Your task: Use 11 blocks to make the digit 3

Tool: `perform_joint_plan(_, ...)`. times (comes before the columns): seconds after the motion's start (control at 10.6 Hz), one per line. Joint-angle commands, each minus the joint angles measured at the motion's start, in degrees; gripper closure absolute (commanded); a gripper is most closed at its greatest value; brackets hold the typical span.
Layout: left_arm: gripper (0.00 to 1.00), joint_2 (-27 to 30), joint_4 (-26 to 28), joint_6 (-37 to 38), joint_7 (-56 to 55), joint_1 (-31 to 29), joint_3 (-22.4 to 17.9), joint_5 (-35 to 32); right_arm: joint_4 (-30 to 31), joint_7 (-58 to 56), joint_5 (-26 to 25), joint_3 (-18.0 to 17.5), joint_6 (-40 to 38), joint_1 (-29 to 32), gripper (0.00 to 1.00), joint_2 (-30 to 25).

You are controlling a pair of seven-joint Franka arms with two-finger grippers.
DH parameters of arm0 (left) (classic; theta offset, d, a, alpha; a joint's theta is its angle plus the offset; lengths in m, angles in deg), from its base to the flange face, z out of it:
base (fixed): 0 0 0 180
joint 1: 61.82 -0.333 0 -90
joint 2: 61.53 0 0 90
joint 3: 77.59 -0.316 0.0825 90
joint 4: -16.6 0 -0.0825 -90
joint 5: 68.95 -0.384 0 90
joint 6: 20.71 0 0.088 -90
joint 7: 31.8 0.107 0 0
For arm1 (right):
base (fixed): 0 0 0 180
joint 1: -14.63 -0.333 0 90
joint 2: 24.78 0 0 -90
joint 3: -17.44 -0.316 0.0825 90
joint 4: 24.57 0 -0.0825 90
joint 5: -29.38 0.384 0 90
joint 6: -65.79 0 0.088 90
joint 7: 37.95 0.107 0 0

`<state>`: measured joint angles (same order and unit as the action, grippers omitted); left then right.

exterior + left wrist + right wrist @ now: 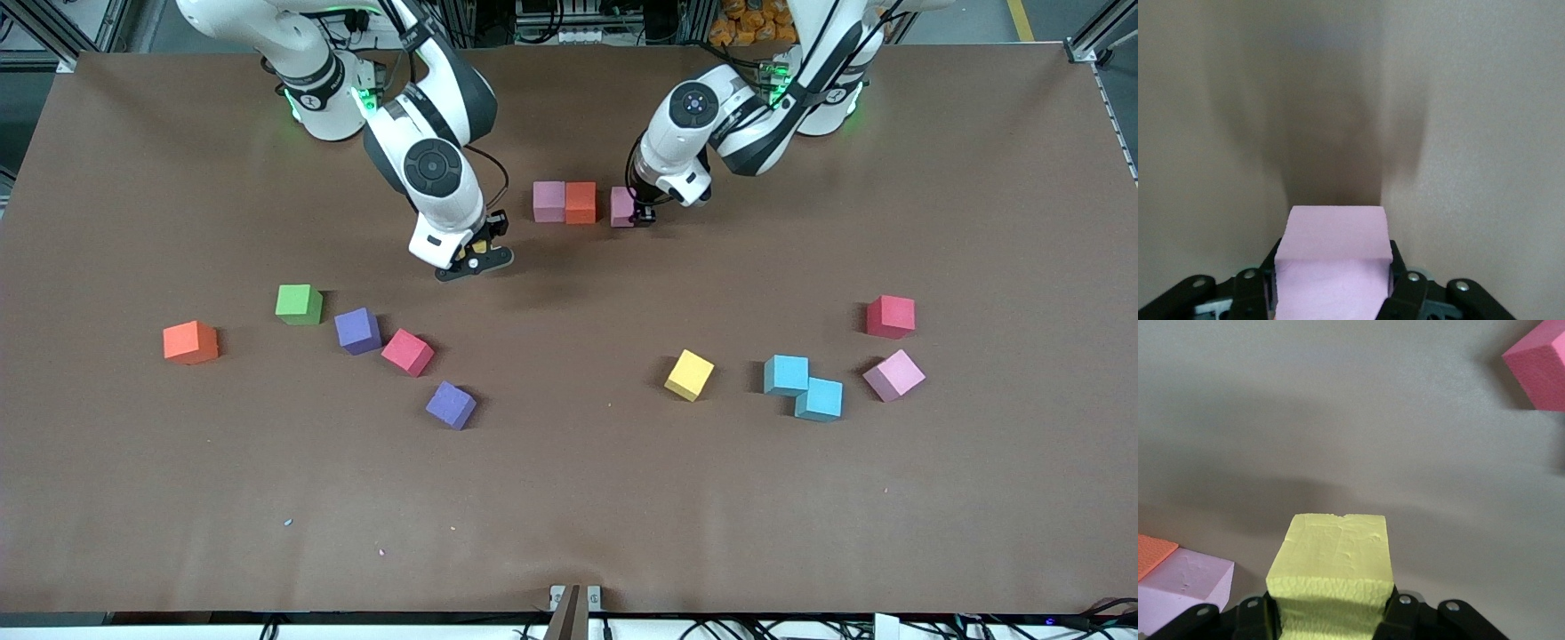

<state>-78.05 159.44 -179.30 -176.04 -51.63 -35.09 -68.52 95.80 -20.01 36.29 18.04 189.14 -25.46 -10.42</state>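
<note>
My left gripper (638, 214) is shut on a pink block (621, 206) (1336, 260), low at the table, a small gap from an orange-red block (581, 203) that touches another pink block (548, 201). My right gripper (476, 256) is shut on a yellow block (1335, 573), held above the table toward the right arm's end of that row; only a sliver of yellow (480, 244) shows in the front view. Loose blocks lie nearer the front camera: orange (190, 342), two purple (357, 331) (451, 404), red (408, 352), yellow (690, 374), two touching cyan (787, 374) (819, 399), red (891, 316), pink (894, 374).
A green cube (299, 304) sits between the orange and the purple blocks. The brown table (569, 516) stretches bare toward the front camera. Both robot bases stand along the table's edge farthest from that camera.
</note>
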Motion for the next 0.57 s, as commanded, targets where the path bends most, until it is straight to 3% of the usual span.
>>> perform_joint_plan(0.0,1.00,1.7,-0.1,0.2,-1.8,1.6,-1.0,-1.2,-0.7,2.4,1.6,-0.2,-0.3,-0.3,0.85,0.8)
perform_joint_plan(0.47,1.00,1.0,-0.4,0.2,-1.7,3.5,-1.1,-3.1,-1.1,2.5,3.5,-0.2,0.1,-0.4,0.83,1.3)
